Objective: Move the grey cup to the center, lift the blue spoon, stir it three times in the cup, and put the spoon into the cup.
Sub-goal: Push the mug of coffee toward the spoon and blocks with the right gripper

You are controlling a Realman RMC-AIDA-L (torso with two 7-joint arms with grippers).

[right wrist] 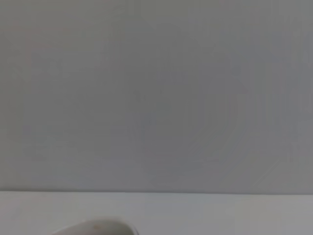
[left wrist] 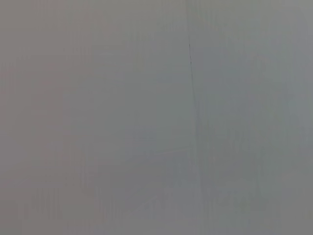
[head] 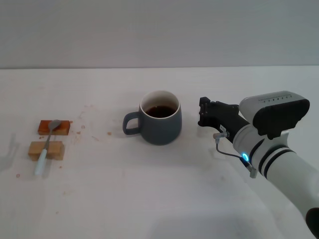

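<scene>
The grey cup (head: 159, 124) stands upright mid-table in the head view, its handle pointing left and dark liquid inside. At the far left lies the blue spoon (head: 46, 147), its metal bowl on an orange-brown block and its pale blue handle across a tan block. My right gripper (head: 201, 112) hovers just right of the cup, shut, a small gap away from its wall and holding nothing. The left gripper is out of view, and its wrist view shows only a plain grey surface.
An orange-brown wooden block (head: 54, 127) and a tan wooden block (head: 46, 150) sit one behind the other under the spoon. Small brown crumbs (head: 82, 124) are scattered between the blocks and the cup. White table (head: 149, 199) stretches in front of the cup.
</scene>
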